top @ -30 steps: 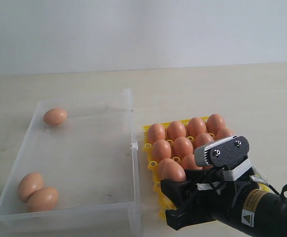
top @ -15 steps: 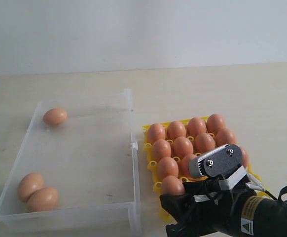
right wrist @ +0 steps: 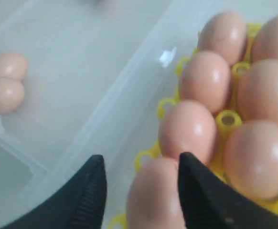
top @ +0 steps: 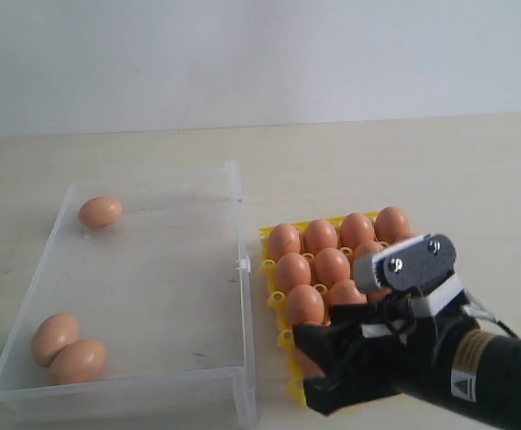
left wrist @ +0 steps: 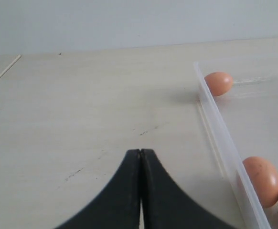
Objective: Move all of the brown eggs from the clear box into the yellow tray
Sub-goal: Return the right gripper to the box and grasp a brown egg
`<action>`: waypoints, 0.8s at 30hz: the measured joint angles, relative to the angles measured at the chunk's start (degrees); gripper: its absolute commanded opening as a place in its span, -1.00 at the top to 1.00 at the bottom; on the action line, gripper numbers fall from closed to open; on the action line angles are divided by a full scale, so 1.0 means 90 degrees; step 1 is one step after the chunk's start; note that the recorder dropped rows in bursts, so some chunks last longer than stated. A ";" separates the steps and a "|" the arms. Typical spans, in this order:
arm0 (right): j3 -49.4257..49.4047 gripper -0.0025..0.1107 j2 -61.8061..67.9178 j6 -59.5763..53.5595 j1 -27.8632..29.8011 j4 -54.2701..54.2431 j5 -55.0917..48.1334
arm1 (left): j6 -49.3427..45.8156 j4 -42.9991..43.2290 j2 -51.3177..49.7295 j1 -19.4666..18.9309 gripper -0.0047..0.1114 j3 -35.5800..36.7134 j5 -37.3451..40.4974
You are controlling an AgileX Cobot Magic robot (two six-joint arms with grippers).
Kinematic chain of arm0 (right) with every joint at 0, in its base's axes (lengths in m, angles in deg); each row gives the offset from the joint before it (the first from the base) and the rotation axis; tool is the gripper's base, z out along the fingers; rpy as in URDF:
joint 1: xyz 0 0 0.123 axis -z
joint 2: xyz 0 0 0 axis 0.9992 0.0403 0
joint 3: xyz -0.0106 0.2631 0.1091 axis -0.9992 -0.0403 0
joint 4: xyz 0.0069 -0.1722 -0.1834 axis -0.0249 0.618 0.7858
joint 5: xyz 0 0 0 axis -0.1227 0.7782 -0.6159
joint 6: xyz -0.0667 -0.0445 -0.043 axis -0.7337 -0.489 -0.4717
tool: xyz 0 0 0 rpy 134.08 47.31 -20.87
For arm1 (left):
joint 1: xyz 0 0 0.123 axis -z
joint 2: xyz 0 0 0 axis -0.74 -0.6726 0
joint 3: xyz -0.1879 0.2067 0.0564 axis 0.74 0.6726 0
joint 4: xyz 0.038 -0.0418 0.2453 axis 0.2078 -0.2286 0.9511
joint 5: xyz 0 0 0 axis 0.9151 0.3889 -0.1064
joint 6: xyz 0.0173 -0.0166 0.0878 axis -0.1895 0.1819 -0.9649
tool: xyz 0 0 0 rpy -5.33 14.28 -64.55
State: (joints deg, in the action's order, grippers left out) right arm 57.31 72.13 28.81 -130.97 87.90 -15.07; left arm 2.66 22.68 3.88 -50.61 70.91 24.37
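Observation:
The yellow tray (top: 266, 236) holds several brown eggs (top: 331, 266). My right gripper (top: 303, 363) hovers over the tray's near corner next to the clear box (top: 241, 269). In the right wrist view the right gripper (right wrist: 140, 157) is open. A brown egg (right wrist: 155, 200) lies between its fingers, a gap showing on one side and the other finger at the egg's edge. Three brown eggs remain in the box: one (top: 99, 211) at the far end and two (top: 56, 338) touching at the near end. My left gripper (left wrist: 140, 150) is shut and empty over bare table beside the box wall (left wrist: 215, 119).
The box and tray sit side by side on a pale table (top: 422, 161), with a small latch tab (top: 242, 265) between them. A plain wall rises behind the table. My right arm's black body (top: 475, 376) fills the near right corner.
My right gripper brought its egg down onto the tray's near corner, then its wrist rose a little. That egg, seen above the fingers before, is now behind them. The left gripper's earlier state is not shown.

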 measured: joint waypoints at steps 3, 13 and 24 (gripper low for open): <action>0.0765 0.96 -0.1054 0.0000 0.0000 -0.0089 -0.1543 | 0.0000 0.0000 0.0000 0.0000 0.92 0.0000 0.0000; 0.5828 0.96 -0.0241 -0.1162 -0.0273 -0.1758 -0.7003 | 0.0000 0.0000 0.0000 0.0000 0.92 0.0000 0.0000; 0.7661 0.08 0.3073 -0.1844 -0.0667 -0.4376 -0.8234 | 0.0000 0.0000 0.0000 0.0000 0.92 0.0000 0.0000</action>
State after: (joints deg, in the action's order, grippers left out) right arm 126.26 99.79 12.21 -136.97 48.51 -89.17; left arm 2.66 22.68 3.88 -50.61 70.91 24.37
